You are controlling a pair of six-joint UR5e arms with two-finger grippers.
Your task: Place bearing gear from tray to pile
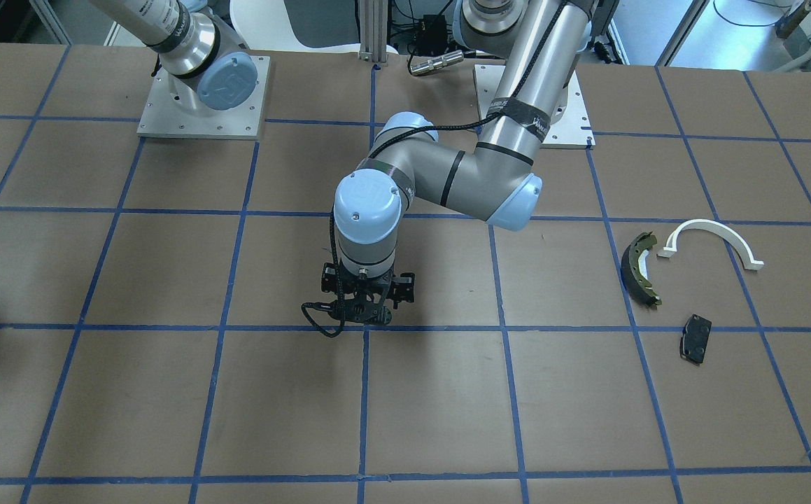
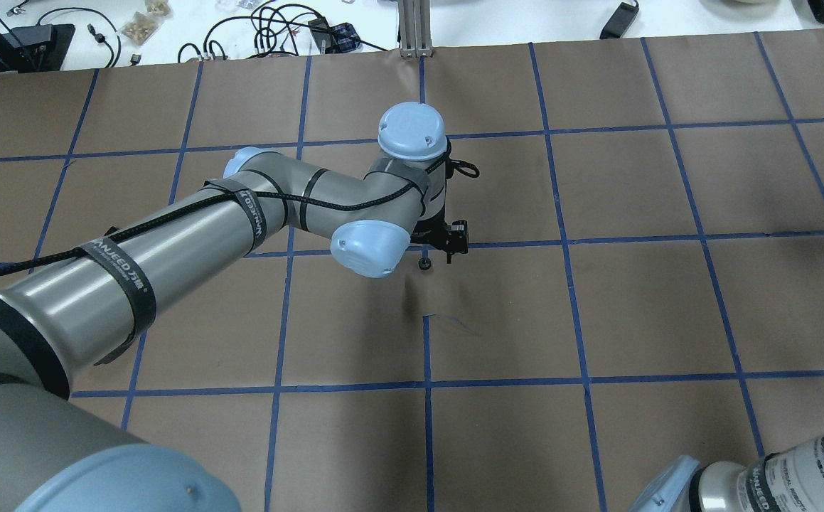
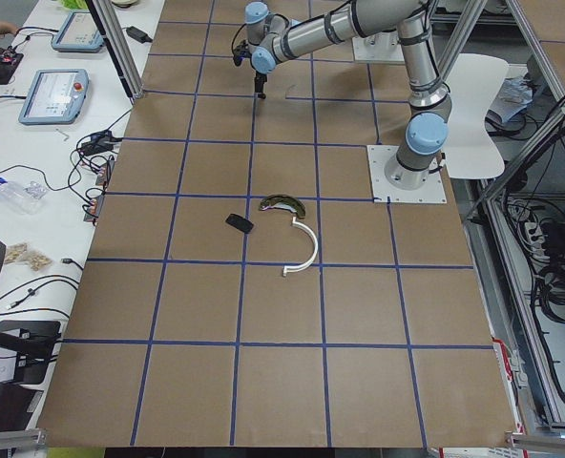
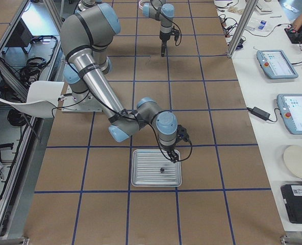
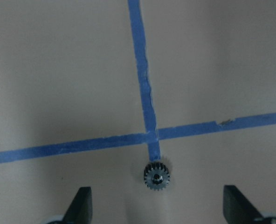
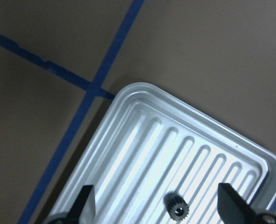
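Sitting on the brown table (image 1: 167, 392), the ribbed silver tray (image 6: 142, 135) is lying well apart from the pile (image 1: 639, 269) of loose parts. Right gripper (image 6: 157, 203) is hanging over the tray's bearing gear (image 6: 176, 206), jaws spread wide. Left gripper (image 5: 157, 205), equally wide, is hovering over a second gear (image 5: 157, 176) resting on the table just beside a tape crossing (image 5: 150, 136).

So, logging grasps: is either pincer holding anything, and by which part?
Nothing is held. Left pincer is open over one gear on the table; right pincer is open over another gear in the tray.
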